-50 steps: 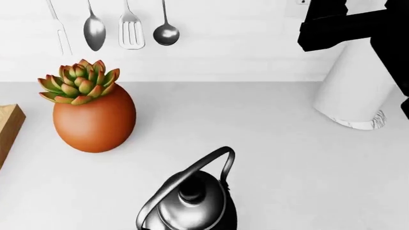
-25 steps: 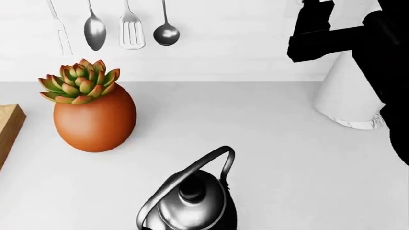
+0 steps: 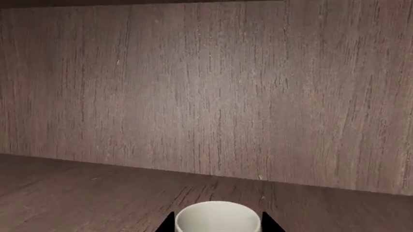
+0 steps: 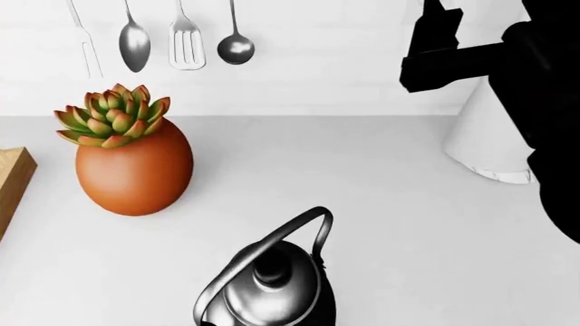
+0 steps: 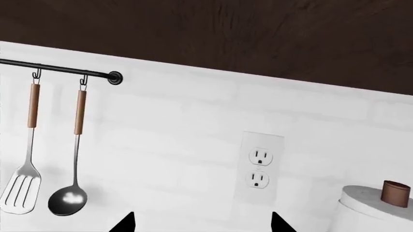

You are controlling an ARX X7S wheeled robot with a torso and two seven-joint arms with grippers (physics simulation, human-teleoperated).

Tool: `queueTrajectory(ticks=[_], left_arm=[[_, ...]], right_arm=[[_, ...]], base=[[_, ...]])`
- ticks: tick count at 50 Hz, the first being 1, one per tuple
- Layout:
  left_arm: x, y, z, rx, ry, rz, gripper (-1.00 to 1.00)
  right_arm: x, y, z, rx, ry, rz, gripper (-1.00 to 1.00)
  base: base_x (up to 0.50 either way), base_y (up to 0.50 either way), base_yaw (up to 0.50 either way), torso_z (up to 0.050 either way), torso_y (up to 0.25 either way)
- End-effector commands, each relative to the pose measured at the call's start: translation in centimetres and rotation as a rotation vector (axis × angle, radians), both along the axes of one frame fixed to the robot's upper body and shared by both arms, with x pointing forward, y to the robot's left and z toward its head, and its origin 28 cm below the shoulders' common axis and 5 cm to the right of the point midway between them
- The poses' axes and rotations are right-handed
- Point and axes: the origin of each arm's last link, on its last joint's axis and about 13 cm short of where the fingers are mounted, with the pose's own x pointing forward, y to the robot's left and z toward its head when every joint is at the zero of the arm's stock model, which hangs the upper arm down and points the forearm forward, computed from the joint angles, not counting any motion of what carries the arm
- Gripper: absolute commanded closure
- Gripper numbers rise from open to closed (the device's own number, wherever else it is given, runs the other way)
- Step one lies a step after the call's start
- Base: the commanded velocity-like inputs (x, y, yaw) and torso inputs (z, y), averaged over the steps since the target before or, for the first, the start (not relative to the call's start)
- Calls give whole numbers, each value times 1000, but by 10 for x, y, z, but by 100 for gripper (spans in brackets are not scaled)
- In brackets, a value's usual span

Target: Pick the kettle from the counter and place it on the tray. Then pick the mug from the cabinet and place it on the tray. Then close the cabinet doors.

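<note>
The dark glossy kettle (image 4: 272,285) stands on the white counter (image 4: 399,224) at the near edge of the head view, with no gripper on it. In the left wrist view, the off-white mug (image 3: 218,218) sits inside the dark wooden cabinet (image 3: 206,96). My left gripper (image 3: 219,223) is there too, its two black fingertips (image 3: 169,223) tight against either side of the mug. My right gripper (image 5: 200,224) is open and empty, facing the white wall. The right arm (image 4: 453,58) hangs high at the back right. A light wooden corner (image 4: 11,180) at the far left edge may be the tray.
An orange plant pot (image 4: 134,166) stands left of the kettle. Several utensils (image 4: 186,41) hang on a rail on the back wall. A paper towel roll (image 4: 490,136) stands at the back right, partly behind the right arm. A wall outlet (image 5: 260,169) faces the right gripper.
The right arm has swung further left and into the head view, covering more of the paper towel roll. The kettle and the pot have not moved.
</note>
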Motion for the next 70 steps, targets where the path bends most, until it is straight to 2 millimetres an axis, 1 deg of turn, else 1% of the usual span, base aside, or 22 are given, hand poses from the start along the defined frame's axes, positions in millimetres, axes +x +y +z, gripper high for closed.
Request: queueTrajectory(ticks=[1, 8, 12, 16, 25, 38, 56, 64, 70], left_arm=[[13, 9, -12, -15, 51, 42, 100], [1, 8, 1, -9, -7, 28, 100], [-4, 8, 5, -5, -24, 22, 100], [-6, 8, 7, -5, -29, 19, 100], [-8, 9, 8, -5, -33, 20, 100], [-16, 12, 13, -9, -55, 13, 100], [-19, 13, 14, -6, -55, -9, 100], [-19, 20, 14, 4, -53, -39, 100], [-25, 23, 5, 14, -52, -56, 100]], right_arm=[[-1, 2, 0, -6, -4, 5, -100], [-4, 4, 3, -10, -14, 10, -100], [-5, 4, 4, -10, -15, 12, -100], [-7, 4, 5, -15, -16, 14, -100], [-7, 6, 6, -17, -16, 17, -100], [-9, 8, 8, -19, -21, 23, -100], [-9, 10, 9, -19, -23, 31, -100], [-10, 12, 7, -12, -23, 37, -100], [-8, 14, 6, -10, -21, 44, -100]], base=[[0, 0, 0, 0, 0], [1, 1, 1, 0, 0], [0, 0, 1, 0, 0], [-43, 0, 0, 0, 0], [-361, 1, 0, 0, 0], [-369, -1, 0, 0, 0], [-369, -1, 0, 0, 0], [0, 0, 0, 0, 0], [0, 0, 0, 0, 0]])
